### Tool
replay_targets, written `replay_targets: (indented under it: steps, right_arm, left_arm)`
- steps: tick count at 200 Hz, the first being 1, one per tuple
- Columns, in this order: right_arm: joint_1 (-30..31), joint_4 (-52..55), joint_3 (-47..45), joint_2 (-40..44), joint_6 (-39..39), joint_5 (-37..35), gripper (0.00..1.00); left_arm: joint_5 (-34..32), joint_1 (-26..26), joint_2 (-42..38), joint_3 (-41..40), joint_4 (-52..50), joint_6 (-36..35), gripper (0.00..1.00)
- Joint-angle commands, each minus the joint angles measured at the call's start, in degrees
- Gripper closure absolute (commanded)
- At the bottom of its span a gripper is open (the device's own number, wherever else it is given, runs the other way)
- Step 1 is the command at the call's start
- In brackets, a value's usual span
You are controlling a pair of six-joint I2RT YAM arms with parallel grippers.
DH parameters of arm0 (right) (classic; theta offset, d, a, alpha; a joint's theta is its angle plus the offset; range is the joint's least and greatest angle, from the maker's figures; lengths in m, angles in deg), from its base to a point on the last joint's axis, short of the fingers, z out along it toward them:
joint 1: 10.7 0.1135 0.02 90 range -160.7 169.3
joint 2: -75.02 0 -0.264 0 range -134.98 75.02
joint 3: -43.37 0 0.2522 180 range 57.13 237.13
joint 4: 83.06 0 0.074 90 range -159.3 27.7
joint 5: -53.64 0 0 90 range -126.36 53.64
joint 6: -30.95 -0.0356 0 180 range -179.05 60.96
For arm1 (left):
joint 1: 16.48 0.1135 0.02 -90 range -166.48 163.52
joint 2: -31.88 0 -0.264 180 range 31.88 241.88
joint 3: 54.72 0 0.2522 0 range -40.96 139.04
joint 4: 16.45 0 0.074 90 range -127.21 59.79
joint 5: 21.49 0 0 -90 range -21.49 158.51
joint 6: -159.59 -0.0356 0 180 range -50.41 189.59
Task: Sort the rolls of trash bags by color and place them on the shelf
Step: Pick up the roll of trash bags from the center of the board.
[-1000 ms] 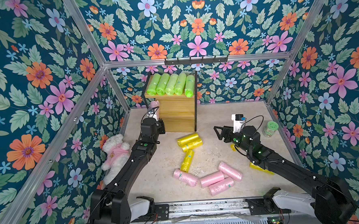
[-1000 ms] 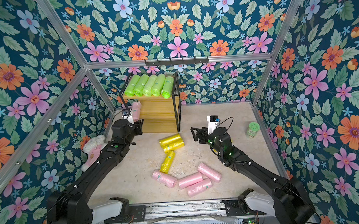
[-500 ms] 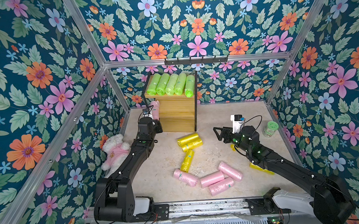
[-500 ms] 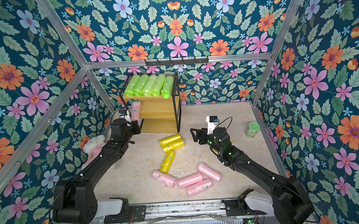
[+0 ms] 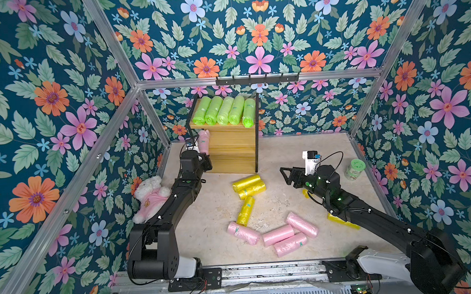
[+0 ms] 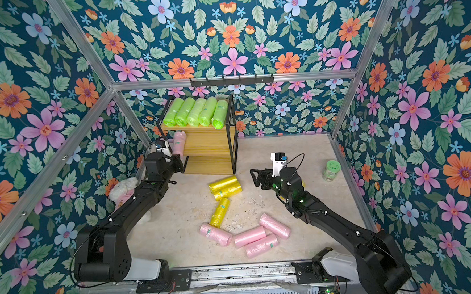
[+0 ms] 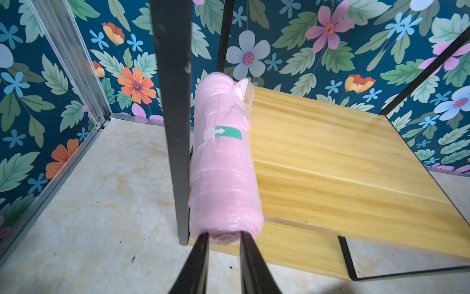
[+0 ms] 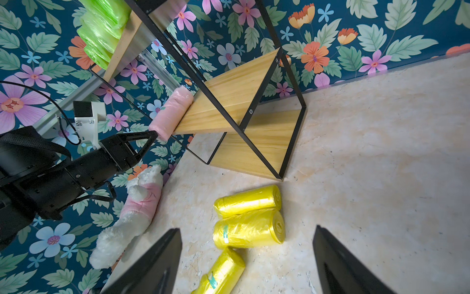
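Five green rolls (image 5: 225, 113) top the shelf (image 5: 228, 142); left jaws press against the near end of a mid-tier pink roll (image 7: 223, 163), right jaws wide.

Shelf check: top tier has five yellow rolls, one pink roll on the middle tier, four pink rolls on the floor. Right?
Not quite. The five rolls on the top tier of the shelf are lime green rolls, not yellow, as both top views show. The yellow rolls lie on the floor. The rest stands: one pink roll on the middle tier, four pink rolls on the floor.
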Motion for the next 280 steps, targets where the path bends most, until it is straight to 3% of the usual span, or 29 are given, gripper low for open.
replay_targets:
  steps: [1, 27, 72, 102, 119, 192, 245, 280]
  right_arm:
    - [-0.1, 0.7, -0.3, -0.1, 0.2, 0.3, 0.15]
    - [0.0, 6.9, 0.5, 0.0, 1.3, 1.3, 0.15]
    - [0.9, 27.5, 2.7, -1.2, 3.6, 2.5, 0.16]
    - [5.7, 38.0, 2.6, -1.2, 2.9, -0.3, 0.16]
    - [9.2, 42.8, 2.3, -1.2, 1.4, -5.2, 0.15]
    - [13.6, 48.2, -0.2, -4.6, 0.4, -9.0, 0.18]
    - [13.4, 47.3, 0.1, -7.6, 1.3, -11.0, 0.30]
    - [9.8, 45.7, 0.9, -10.2, 2.8, -11.0, 0.41]
  left_arm:
    - [0.0, 0.0, -1.8, -0.8, 0.7, 0.6, 0.70]
    - [3.4, -0.1, -5.9, -4.0, 0.9, 3.6, 0.61]
    - [13.5, -0.8, -13.7, -11.0, 3.6, 14.0, 0.47]
    - [19.1, -1.9, -17.0, -13.4, 3.0, 18.6, 0.44]
    - [21.7, -3.1, -17.8, -13.6, 1.5, 19.5, 0.42]
    - [20.3, -6.6, -18.5, -14.3, 0.5, 18.0, 0.40]
    - [19.2, -8.5, -17.7, -14.5, 0.5, 17.0, 0.40]
    - [18.6, -9.4, -17.3, -14.1, 0.5, 16.6, 0.40]
